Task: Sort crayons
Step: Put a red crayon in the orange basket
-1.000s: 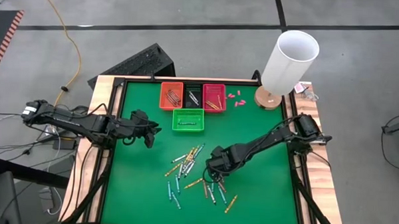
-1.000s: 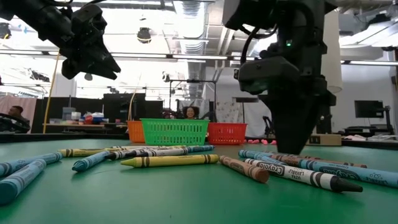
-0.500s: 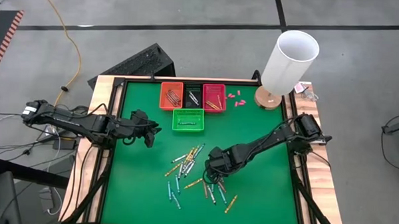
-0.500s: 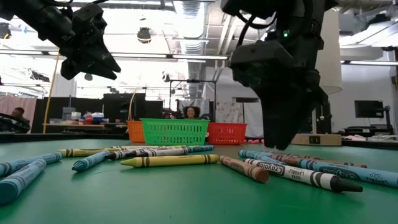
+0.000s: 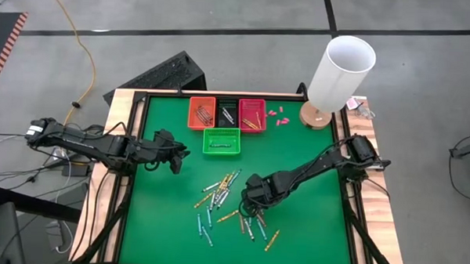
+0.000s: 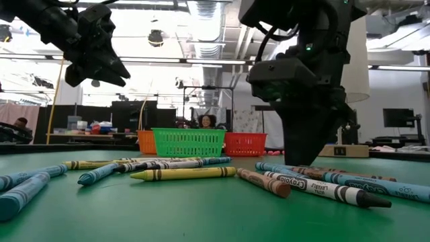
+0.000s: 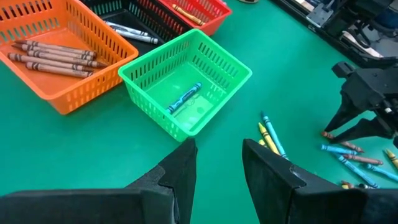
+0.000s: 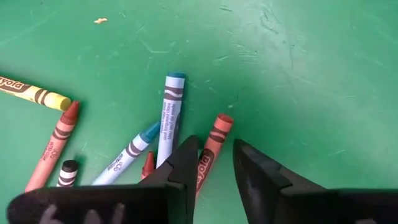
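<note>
Between right hand [image 8: 211, 163] fingers: brown crayon [image 8: 212, 147], on mat.

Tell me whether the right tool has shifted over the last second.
Yes. In the low view the right tool has slid slightly left of the wooden lamp base behind it, staying low over the crayons.

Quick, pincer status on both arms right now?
Left pincer: open, empty, hovering near the green basket.
Right pincer: open, down astride a reddish-brown crayon, not yet gripping.
</note>
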